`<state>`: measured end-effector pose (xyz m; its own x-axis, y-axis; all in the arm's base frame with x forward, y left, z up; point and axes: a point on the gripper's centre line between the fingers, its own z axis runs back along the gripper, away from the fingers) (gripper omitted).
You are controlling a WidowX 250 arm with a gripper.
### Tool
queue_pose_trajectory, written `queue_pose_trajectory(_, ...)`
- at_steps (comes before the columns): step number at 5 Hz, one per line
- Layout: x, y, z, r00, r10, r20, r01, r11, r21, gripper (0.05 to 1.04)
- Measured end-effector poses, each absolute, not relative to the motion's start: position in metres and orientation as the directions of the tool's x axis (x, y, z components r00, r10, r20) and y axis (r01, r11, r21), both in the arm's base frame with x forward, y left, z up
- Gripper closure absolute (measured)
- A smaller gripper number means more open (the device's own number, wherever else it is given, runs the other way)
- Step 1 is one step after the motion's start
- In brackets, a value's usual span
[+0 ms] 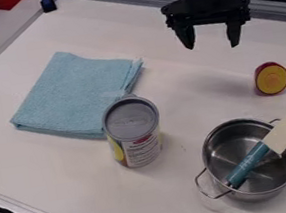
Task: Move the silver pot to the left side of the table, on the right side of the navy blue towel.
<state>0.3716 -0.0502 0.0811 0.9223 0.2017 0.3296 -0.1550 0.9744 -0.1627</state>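
Observation:
The black gripper (212, 42) hangs near the top edge of the view, right of centre, its two fingers spread wide with nothing between them. Well below it, at the lower right, stands the silver pot (217, 143), upright, with a wire handle on its left and another at the upper right. A knife with a teal handle (248, 164) and a cream blade rests in the pot, its blade sticking out over the right rim. The towel (76, 94) lies folded at the left of the table; it looks light blue.
A can (134, 130) with a grey lid stands at the towel's lower right corner, between towel and pot. A red and yellow oval object (272, 79) sits above the pot at the right. Metal rails border the white table (84, 188).

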Motion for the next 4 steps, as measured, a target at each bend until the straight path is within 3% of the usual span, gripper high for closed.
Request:
queue_pose_trajectory(2, 0.351, -0.051, 0.064, 0.972, 0.106, 0.208, -0.068, 0.981, -0.182, 0.085)
queue_pose_trajectory(4, 0.32, -0.051, 0.063, 0.982, -0.121, 0.142, 0.137, 0.985, -0.107, 0.085)
